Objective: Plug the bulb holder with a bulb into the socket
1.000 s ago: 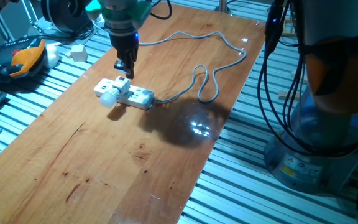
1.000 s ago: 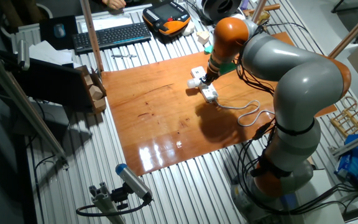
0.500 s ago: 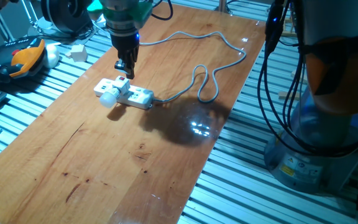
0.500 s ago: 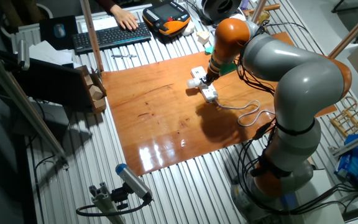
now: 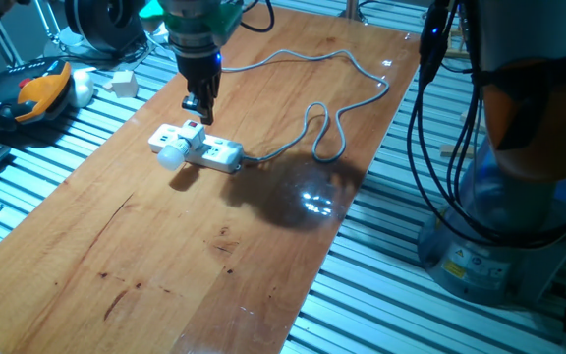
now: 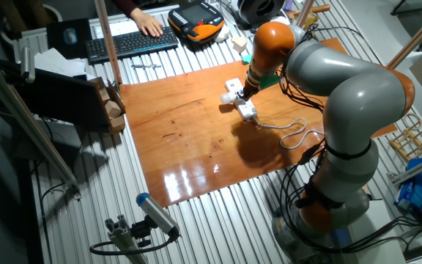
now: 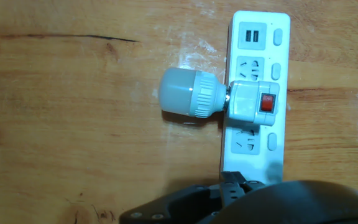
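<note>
The bulb holder with a bulb [image 7: 253, 104] sits plugged into a middle outlet of the socket [image 7: 257, 37], red switch facing up. Its frosted bulb [image 7: 182, 93] sticks out sideways over the wood. In one fixed view the holder [image 5: 193, 138] stands on the white socket [image 5: 222, 152], and my gripper [image 5: 198, 106] hangs just above it, shut and holding nothing. The other fixed view shows the gripper [image 6: 246, 86] over the holder [image 6: 234, 94] and the socket [image 6: 246, 108]. The dark gripper body [image 7: 247, 199] shows at the bottom of the hand view.
The socket's grey cord [image 5: 332, 128] loops across the far half of the wooden table [image 5: 214, 256]. Off its left edge lie an orange pendant [image 5: 42, 90] and a white cube block [image 5: 123, 82]. A person's hand [image 6: 150, 26] rests on a keyboard [image 6: 130, 42].
Nothing on the table has moved and the arm holds still. The person's hand came onto the keyboard a second ago and stays there.
</note>
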{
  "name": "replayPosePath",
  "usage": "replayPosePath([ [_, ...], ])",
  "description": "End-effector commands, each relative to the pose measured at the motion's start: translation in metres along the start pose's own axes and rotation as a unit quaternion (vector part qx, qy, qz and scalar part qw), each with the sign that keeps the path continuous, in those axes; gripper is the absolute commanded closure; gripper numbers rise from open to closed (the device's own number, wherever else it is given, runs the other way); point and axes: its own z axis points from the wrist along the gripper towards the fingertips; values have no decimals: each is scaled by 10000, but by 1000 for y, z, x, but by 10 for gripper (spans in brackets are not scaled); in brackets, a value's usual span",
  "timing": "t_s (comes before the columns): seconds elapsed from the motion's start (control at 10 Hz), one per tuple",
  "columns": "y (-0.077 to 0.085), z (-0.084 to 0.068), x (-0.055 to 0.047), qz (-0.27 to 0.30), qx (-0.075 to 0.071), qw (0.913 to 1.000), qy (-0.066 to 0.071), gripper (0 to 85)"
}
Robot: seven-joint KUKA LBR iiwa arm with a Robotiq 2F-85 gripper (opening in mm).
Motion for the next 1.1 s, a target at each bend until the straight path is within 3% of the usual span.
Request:
replayPosePath([
  [0.0, -1, 2, 0, 33, -23, 10000, -10, 850],
  [0.5, 0, 2, -2, 121, -79, 9999, 4, 850],
  [1.0, 0, 2, -3, 127, -44, 9999, -21, 850],
])
